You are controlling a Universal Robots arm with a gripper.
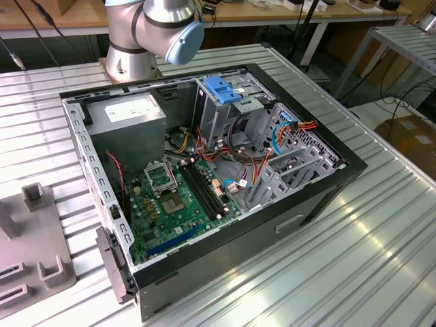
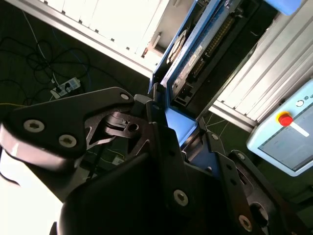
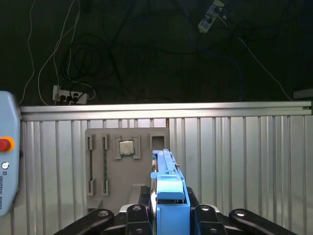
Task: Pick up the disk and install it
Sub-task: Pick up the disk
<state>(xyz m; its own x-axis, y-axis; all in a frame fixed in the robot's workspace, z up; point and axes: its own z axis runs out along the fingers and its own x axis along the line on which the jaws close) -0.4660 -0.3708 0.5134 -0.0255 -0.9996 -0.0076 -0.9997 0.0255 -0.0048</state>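
Above the grey fixture plate [image 3: 105,169] on the ribbed metal table [image 3: 239,161], and lifted clear of that plate, my gripper [image 3: 168,203] is clamped on the disk [image 3: 168,178], jaws pressing its blue carrier frame from both sides, edge-on, while the open computer case [image 1: 320,197] stands beside the plate.

The arm [image 1: 153,30] bends at a fat grey joint (blue cap on it). Its gripper [image 3: 168,205] squeezes the disk [image 3: 166,171] tight from both sides.
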